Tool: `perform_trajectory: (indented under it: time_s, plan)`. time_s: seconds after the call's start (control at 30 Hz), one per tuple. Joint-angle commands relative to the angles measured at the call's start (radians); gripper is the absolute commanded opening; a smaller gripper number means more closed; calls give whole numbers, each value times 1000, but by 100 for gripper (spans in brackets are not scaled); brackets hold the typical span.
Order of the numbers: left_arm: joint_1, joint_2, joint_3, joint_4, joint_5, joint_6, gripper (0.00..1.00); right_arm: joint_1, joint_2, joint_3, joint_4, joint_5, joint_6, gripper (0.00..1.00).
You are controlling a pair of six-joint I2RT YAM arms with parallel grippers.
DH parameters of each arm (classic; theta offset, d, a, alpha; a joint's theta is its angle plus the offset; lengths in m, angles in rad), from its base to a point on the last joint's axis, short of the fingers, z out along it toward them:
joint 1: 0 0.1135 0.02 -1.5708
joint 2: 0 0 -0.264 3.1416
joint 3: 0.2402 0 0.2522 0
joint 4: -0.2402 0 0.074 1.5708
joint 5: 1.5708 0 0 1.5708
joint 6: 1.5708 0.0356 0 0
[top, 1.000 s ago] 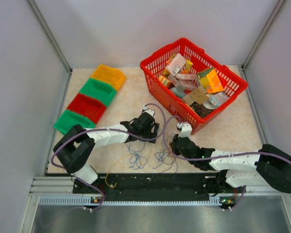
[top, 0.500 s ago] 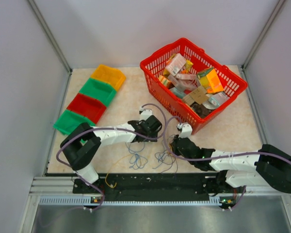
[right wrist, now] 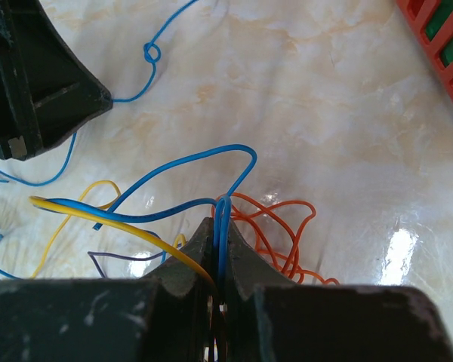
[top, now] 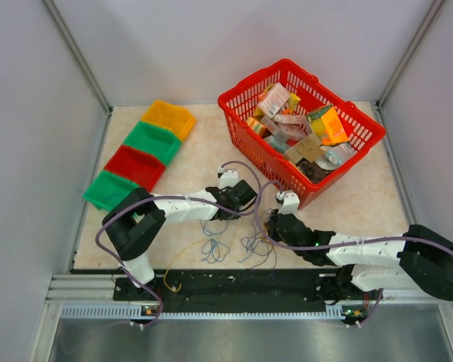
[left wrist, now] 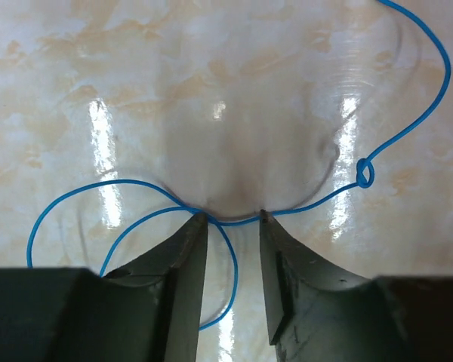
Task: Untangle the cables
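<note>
The cables [top: 234, 245] lie as loose thin loops on the marble table in front of both arms. My left gripper [top: 240, 200] points down at the table. In the left wrist view it [left wrist: 232, 217] stands open by a narrow gap, and a blue cable [left wrist: 75, 197] with a small knot [left wrist: 365, 172] runs across its fingertips. My right gripper [top: 272, 223] is shut [right wrist: 221, 220] on a folded blue cable [right wrist: 225, 207] and a yellow cable [right wrist: 98, 214]. Orange loops [right wrist: 283, 226] and a purple strand [right wrist: 109, 257] lie just past its tips.
A red basket [top: 253, 78] full of packets stands at the back right, close behind both grippers. A row of yellow [top: 168, 118], green [top: 152, 141], red [top: 134, 167] and green [top: 106, 188] bins sits at the left. The left gripper's body [right wrist: 30, 83] shows in the right wrist view.
My left arm has stretched a little further right and down toward the table, and its jaws have narrowed around the blue cable. The right arm has held still.
</note>
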Motion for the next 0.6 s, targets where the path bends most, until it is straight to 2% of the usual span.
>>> perform_trajectory:
  time_s: [0.0,0.07,0.27,0.47,0.57]
  plan:
    - [0,-1,-4,-9,-78,15,27,-10,-22,-8,19,-6,10,4]
    - [5,-30,-36,-8,-115,16,0,-8,-27,-10,19,-5,12,4]
    - [49,-256,-172,84,-130,122,0,-8,-30,-16,26,-3,12,4]
    - [144,-496,-200,42,-124,240,0,-8,-22,-13,33,-8,10,4]
    - [189,-575,-203,94,-13,334,0,-10,-20,-16,37,-6,12,4]
